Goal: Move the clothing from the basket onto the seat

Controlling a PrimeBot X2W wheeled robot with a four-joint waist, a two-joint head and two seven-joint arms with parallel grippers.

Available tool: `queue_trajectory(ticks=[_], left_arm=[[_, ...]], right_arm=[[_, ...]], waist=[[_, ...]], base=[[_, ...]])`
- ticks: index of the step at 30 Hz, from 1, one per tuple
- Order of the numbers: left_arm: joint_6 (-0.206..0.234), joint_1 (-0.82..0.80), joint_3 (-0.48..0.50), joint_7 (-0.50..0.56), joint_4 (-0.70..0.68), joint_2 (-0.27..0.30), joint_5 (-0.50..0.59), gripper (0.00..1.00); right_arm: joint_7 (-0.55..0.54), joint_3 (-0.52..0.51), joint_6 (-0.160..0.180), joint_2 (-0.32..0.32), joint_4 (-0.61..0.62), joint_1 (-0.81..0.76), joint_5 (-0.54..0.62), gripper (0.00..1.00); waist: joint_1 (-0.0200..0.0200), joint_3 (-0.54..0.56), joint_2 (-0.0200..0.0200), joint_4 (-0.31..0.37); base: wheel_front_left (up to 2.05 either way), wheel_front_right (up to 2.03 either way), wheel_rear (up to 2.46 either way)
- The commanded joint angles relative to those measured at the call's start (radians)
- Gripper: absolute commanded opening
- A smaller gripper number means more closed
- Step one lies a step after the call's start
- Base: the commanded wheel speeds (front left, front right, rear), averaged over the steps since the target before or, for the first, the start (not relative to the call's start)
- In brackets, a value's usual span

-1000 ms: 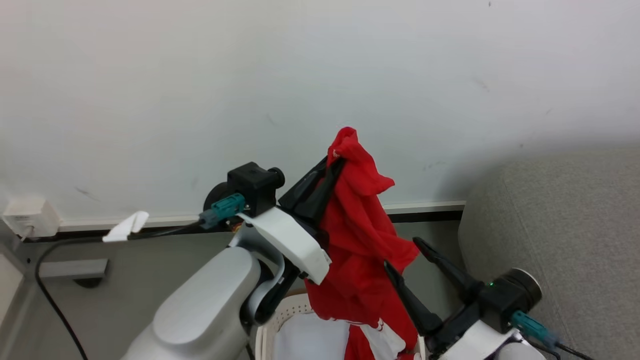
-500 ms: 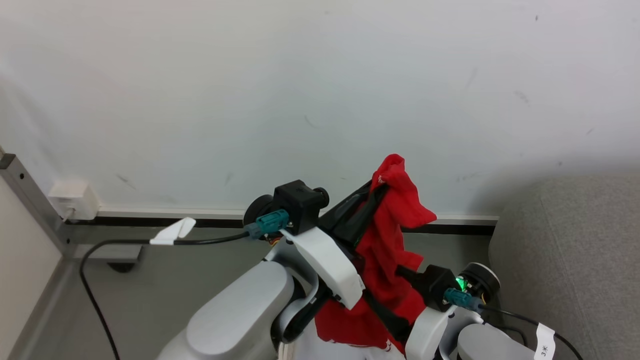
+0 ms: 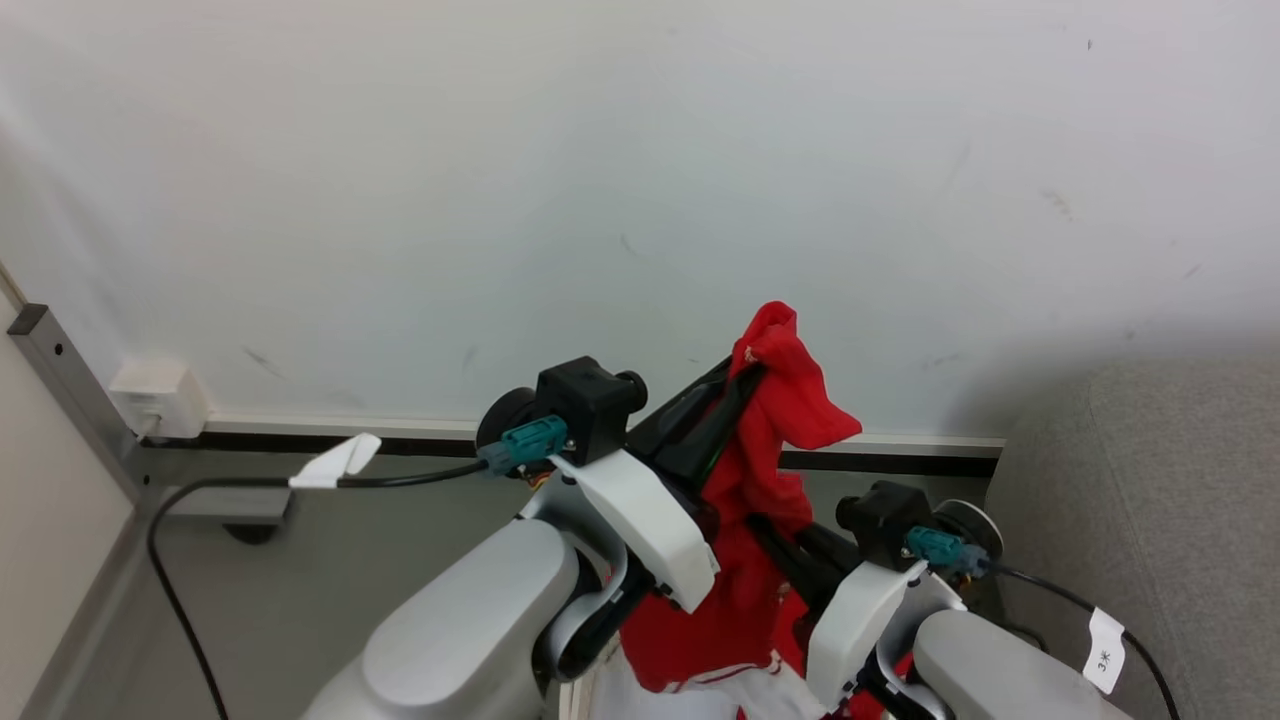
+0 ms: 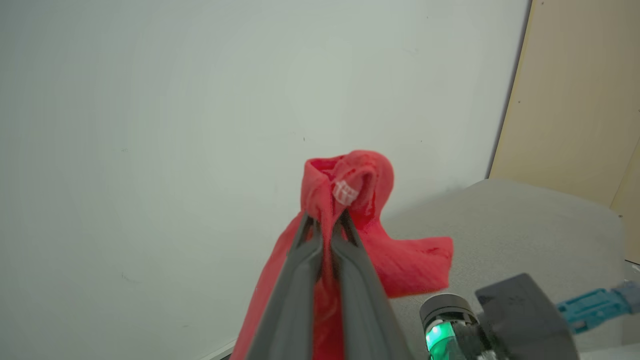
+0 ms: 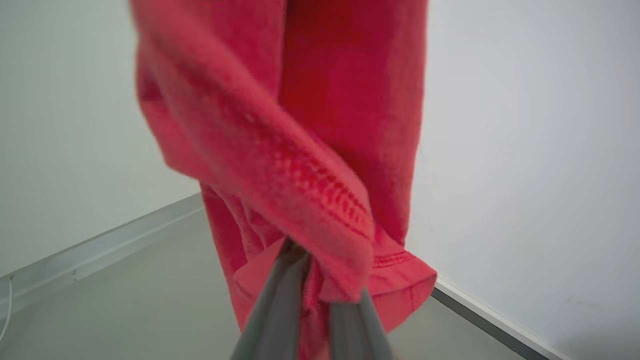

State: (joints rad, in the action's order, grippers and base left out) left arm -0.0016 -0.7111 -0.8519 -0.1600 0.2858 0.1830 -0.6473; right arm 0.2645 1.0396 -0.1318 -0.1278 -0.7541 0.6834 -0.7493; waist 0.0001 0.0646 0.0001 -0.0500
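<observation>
The left claw pinches the top of the red sports garment, holding it high so it hangs free. The right claw grips a lower fold (so it won't drag). The grey seat is near, on the right.

Bunched red clothing hanging upright, grey seat to right

Wall ahead; seat blocks right; open floor left; cable crosses it.
</observation>
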Motion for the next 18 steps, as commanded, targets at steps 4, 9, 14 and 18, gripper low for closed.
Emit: queue_trajectory(ticks=[4, 9, 14, 18], left_arm=[[0.009, 0.012, 0.01, -0.011, 0.013, 0.014, -0.018, 0.0], [0.018, 0.042, 0.022, -0.029, 0.026, 0.031, -0.033, 0.0], [0.027, 0.062, 0.018, -0.038, 0.029, 0.05, -0.017, 0.0], [0.025, 0.072, 0.012, -0.044, 0.018, 0.056, -0.014, 0.0]], right_arm=[[0.0, -0.075, 0.002, -0.01, 0.046, -0.021, -0.03, 0.0], [0.0, -0.163, 0.002, -0.051, 0.147, -0.061, -0.041, 0.0], [0.0, -0.294, 0.002, -0.091, 0.27, -0.134, -0.063, 0.0], [0.0, -0.381, 0.002, -0.104, 0.343, -0.187, -0.063, 0.0]], waist=[[-0.0001, -0.001, -0.0001, 0.01], [-0.0001, -0.006, -0.0001, 0.036], [-0.0001, -0.016, -0.0001, 0.074], [-0.0001, -0.023, -0.0001, 0.11]], base=[[0.0, 0.0, 0.0], [0.0, 0.0, 0.0], [0.0, 0.0, 0.0], [0.0, 0.0, 0.0]])
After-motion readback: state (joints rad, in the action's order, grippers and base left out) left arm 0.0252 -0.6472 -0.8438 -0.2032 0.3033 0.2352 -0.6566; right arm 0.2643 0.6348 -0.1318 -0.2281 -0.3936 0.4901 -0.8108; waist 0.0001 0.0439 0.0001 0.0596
